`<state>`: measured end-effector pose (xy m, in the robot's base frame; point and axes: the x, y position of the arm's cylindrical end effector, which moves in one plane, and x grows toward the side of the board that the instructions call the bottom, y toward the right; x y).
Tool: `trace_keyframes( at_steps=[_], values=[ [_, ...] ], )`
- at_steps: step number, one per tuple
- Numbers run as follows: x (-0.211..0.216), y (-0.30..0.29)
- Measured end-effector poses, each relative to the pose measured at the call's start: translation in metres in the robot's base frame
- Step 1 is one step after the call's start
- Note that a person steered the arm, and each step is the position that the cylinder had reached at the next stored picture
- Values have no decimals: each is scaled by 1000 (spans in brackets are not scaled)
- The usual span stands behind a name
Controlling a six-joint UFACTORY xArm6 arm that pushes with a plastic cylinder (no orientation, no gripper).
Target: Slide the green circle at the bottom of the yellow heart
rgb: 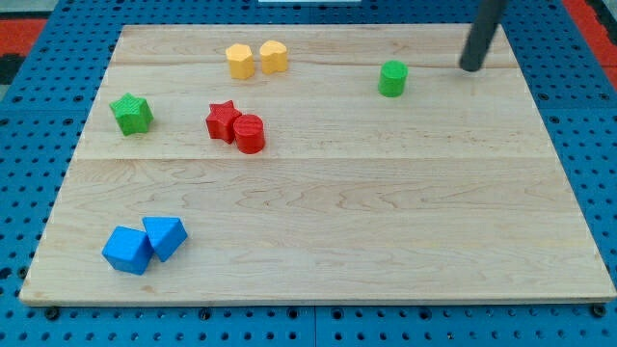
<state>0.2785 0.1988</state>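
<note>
On my feed, the wooden board (318,241) lies on a blue pegboard surface (39,58). A green star (131,113) sits near the board's left edge in the upper half. A red star (223,120) touches a red cylinder (250,133) just to its lower right, left of centre. A yellow hexagon block (240,61) stands at the view's top. At lower left, two blue blocks touch: a blue cube (127,250) and a blue wedge-like block (165,236); I cannot tell its exact shape.
</note>
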Motion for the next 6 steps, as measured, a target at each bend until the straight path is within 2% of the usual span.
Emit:
trace_keyframes(
  at_steps=[4,5,6],
  values=[
    [19,7],
    [23,-11],
    [23,-86]
  ],
)
